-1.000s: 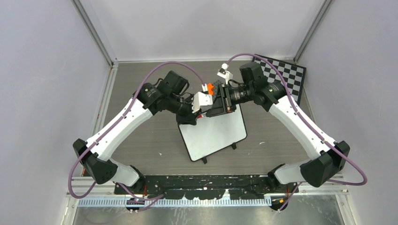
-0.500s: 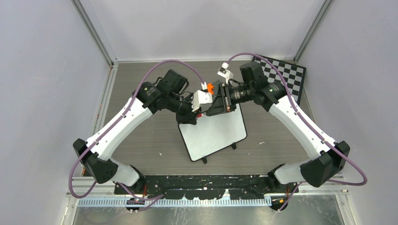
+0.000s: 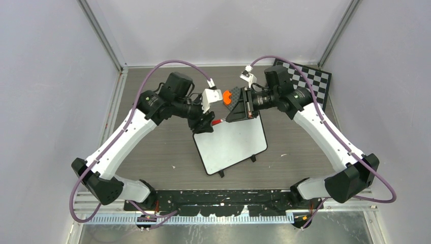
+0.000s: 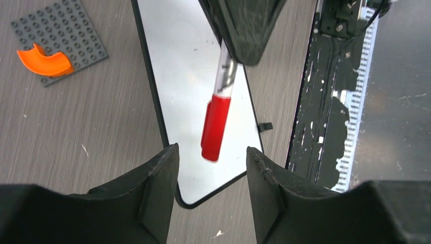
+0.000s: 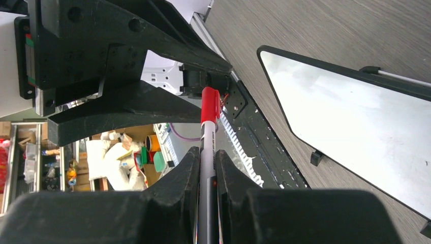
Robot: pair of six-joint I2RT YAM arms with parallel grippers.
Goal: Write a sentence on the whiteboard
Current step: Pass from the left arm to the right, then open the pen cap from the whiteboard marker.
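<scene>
One whiteboard (image 3: 235,147) is seen lying flat at the middle of the table, between the two arms, turned at a slant. Its visible face is plain white, and two small black feet are counted along its near edge. One marker (image 4: 216,124) with a red cap on is held over the far left corner of the board. It is clamped by its barrel between the closed fingers of the right gripper (image 5: 206,152). The left gripper (image 4: 211,151) is placed just left of the capped end, its two fingers spread apart and gripping nothing. One grey studded baseplate (image 4: 76,30) is seen on the table just beyond the board, with one orange curved piece (image 4: 44,60) on it. One chessboard (image 3: 311,80) is seen in the far right corner.
</scene>
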